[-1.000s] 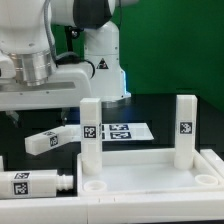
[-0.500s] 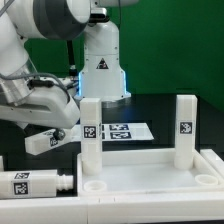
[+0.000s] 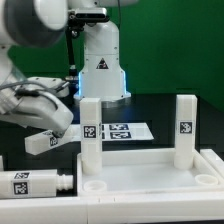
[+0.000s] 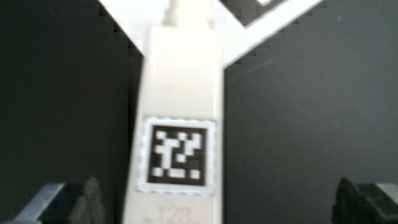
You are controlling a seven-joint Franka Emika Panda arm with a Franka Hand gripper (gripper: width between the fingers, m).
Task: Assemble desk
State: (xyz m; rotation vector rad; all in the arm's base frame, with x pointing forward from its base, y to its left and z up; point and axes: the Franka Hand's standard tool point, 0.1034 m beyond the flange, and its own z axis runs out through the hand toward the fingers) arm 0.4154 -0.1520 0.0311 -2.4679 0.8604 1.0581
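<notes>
Wrist view only: gripper [image 4: 210, 205] fingers apart, flanking loose leg [image 4: 178, 110]. Exterior view: centre leg [image 3: 90, 130], right leg [image 3: 185, 125] upright on tabletop [image 3: 150, 168], lower frame.

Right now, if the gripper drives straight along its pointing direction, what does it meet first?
Likely the loose desk leg lying on the black table. In the wrist view it sits centred in front of the open gripper; the remaining gap is unclear.

Bright even light, white plastic glaring; wrist view soft, blurred; arm [image 3: 40, 100] smeared
</notes>
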